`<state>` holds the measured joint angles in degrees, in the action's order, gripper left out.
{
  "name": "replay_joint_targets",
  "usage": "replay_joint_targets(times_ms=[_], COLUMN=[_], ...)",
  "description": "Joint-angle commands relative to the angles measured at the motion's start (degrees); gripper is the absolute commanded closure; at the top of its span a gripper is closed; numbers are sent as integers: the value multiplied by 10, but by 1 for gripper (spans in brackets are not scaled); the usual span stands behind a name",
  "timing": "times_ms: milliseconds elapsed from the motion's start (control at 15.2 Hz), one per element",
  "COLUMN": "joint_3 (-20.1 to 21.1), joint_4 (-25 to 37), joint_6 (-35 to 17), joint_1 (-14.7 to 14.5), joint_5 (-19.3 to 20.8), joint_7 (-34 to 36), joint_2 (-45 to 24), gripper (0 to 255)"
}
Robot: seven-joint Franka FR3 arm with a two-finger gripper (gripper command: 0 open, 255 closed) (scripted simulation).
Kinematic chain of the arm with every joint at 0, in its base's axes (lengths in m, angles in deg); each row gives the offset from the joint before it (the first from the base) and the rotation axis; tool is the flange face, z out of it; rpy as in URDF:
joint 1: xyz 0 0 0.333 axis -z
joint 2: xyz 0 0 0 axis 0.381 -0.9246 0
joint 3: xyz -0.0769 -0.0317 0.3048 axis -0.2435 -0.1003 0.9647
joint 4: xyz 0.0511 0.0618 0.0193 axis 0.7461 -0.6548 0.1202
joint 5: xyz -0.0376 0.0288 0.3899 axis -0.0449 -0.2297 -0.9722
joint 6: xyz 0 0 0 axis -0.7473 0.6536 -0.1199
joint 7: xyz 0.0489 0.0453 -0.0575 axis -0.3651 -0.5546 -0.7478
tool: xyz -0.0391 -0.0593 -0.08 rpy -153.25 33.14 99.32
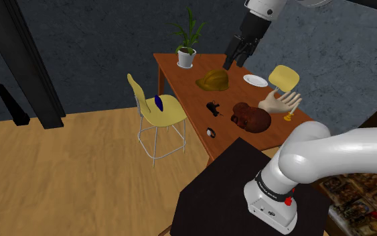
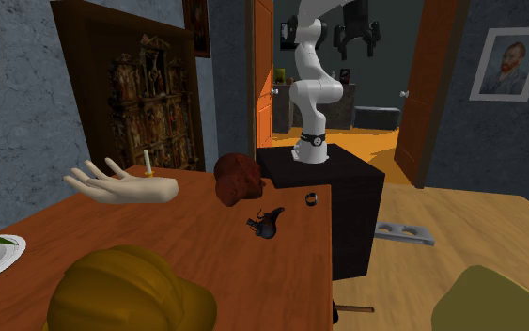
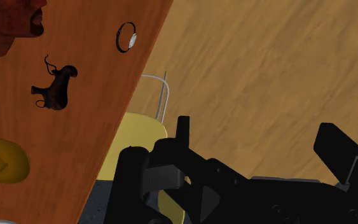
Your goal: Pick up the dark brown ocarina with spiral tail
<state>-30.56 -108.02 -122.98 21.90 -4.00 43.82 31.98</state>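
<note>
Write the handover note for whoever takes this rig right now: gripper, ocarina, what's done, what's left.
Gripper: open, empty, high above the wooden table.
Ocarina: dark brown, lying on the table between the yellow hat and the dark red-brown head. A small black wristwatch lies nearer the table edge.
Done: nothing is grasped yet.
Left: bring the gripper down over the ocarina, close on it, then lift.

No text, label or number can be read. The dark band at the foot of the arm bears pale marks too small to read.
</note>
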Motion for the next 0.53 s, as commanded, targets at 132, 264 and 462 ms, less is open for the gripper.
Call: replay_joint_targets(times_ms=[132,264,462], joint_3=[-12,-24,-43], joint_4=[-27,-51,-82], joint_6=[-34,-69,-124], joint_1=[6,13,22], joint_5=[8,17,28], joint_7=[-12,-23,-41], joint_2=[-7,-17,-39], gripper=[0,0,0])
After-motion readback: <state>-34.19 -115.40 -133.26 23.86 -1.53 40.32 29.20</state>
